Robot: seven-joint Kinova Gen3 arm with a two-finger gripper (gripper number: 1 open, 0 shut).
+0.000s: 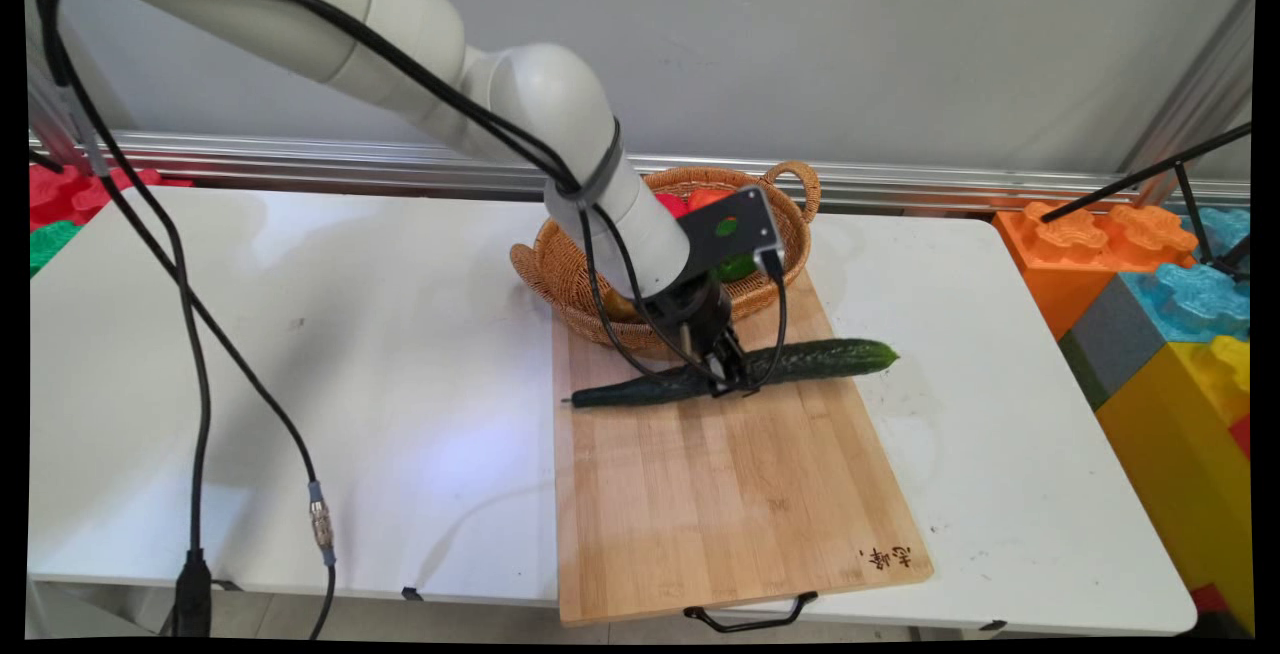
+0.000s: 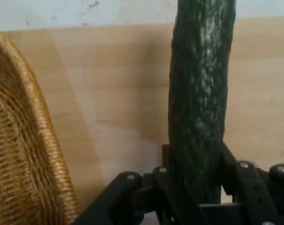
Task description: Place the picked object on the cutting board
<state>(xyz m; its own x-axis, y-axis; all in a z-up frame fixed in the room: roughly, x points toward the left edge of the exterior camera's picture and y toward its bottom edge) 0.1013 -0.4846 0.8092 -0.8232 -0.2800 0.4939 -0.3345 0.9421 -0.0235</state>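
A long dark green cucumber (image 1: pixel 820 359) lies across the far end of a wooden cutting board (image 1: pixel 720 494). My gripper (image 1: pixel 733 379) is down on the cucumber's middle, shut on it, with a finger on each side. In the hand view the cucumber (image 2: pixel 200 93) runs up from between the black fingers (image 2: pixel 228 164), over the board (image 2: pixel 118 93). A wicker basket (image 1: pixel 570 274) stands just behind the gripper, and its woven wall (image 2: pixel 19 140) fills the hand view's left side.
The basket holds a red vegetable (image 1: pixel 672 204) and a green one (image 1: pixel 738 267). Big coloured blocks (image 1: pixel 1170 314) stand off the table's right end. Black cables (image 1: pixel 190 354) hang over the table's left side. The board's black handle (image 1: pixel 750 619) juts past the near edge.
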